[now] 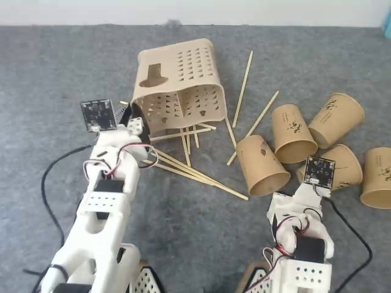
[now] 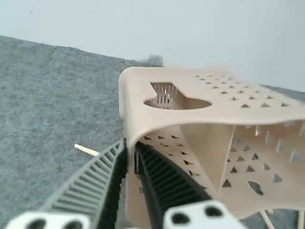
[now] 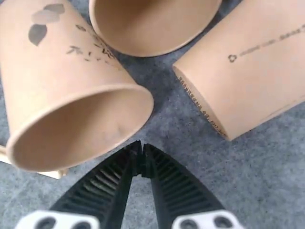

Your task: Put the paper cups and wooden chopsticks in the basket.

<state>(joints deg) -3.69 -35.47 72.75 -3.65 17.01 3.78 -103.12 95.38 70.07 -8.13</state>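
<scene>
A grey felt mat (image 1: 61,73) covers the table. The basket (image 1: 180,76), beige plastic punched with rows of small holes and with a cut-out handle slot, lies tipped on its side. A divider (image 2: 209,143) splits it into compartments. The left pincer (image 2: 129,150) is clamped on the basket's side wall at the open rim, with the thin wall pinched between its ribbed black fingers (image 2: 162,176).

Five cups (image 1: 293,133), tan paper, tapered and all empty, lie on their sides in a cluster around the right pincer (image 3: 141,149). That pincer is closed tip to tip on nothing, just short of the nearest cup's round rim. A second cup's mouth and a third cup's side lie beyond.

The chopsticks (image 1: 195,174), thin pale wooden sticks, lie scattered between the two pincers. Several fan out from the basket's mouth, but how far in they reach cannot be told. Two more lie past the basket, toward the cups.
</scene>
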